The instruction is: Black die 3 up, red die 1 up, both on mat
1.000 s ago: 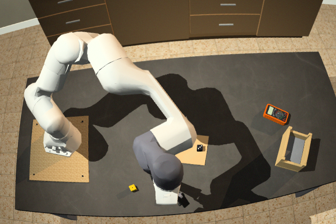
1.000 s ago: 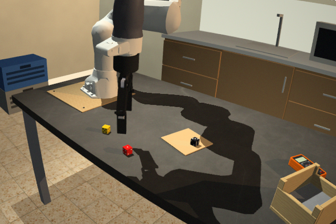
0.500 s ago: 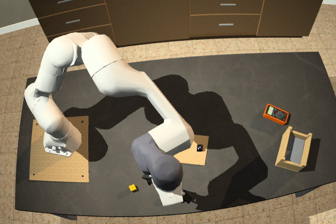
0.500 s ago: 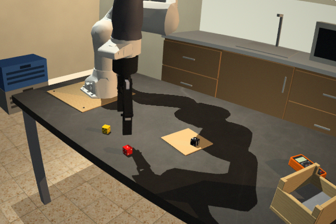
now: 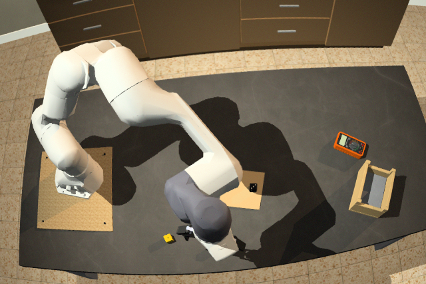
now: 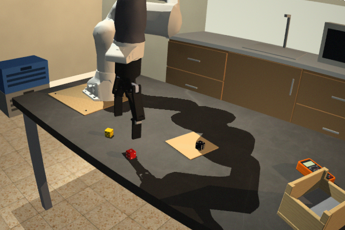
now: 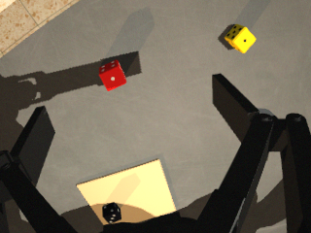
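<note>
The red die (image 6: pixel 130 153) (image 7: pixel 113 76) lies flat on the table with one pip on top; the arm hides it in the top view. The yellow die (image 5: pixel 168 238) (image 6: pixel 109 132) (image 7: pixel 241 39) lies flat on the table, also with one pip on top. The black die (image 5: pixel 253 187) (image 6: pixel 200 145) (image 7: pixel 112 213) sits flat on the light mat (image 5: pixel 240 202) (image 6: pixel 179 143) (image 7: pixel 152 190), near one edge; its top looks like three pips, but is small to read. My gripper (image 6: pixel 127 126) (image 7: pixel 130 104) is open and empty, above the table between the yellow die, the red die and the mat.
An orange multimeter (image 5: pixel 349 144) (image 6: pixel 315 168) lies at the right of the table, beside an open wooden box (image 5: pixel 364 209) (image 6: pixel 299 210). The arm stands on a wooden base board (image 5: pixel 75 217) (image 6: pixel 72 102) at the left.
</note>
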Tool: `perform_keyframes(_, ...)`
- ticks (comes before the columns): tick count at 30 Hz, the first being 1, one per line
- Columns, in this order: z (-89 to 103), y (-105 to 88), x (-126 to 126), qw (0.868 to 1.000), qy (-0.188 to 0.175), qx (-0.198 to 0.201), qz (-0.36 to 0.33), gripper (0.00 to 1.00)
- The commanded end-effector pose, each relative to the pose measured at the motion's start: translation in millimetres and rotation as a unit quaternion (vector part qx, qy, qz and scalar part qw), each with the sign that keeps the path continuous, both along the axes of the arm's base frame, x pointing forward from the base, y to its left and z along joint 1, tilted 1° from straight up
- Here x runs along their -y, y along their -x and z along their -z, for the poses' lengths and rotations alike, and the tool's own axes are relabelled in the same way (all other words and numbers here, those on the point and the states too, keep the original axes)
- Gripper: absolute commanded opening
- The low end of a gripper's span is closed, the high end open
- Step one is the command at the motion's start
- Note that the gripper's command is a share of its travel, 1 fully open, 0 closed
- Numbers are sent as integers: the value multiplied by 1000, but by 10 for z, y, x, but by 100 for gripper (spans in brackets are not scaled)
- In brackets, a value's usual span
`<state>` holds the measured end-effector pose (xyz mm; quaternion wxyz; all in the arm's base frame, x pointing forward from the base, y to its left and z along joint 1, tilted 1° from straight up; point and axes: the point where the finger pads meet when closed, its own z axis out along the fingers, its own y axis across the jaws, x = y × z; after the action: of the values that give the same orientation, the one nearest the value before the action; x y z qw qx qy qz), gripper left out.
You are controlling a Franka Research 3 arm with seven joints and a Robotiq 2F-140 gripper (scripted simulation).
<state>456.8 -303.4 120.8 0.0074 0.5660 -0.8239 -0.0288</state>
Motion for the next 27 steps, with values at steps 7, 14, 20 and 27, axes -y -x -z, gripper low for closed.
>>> perform_keyframes(7,19,15,47,990,0,7,-142,100)
perform_keyframes(14,30,16,44,982,-2,9,-188,100)
perform_keyframes(20,44,16,39,966,-5,12,-259,100)
perform_keyframes(27,55,11,33,946,-7,14,-322,100)
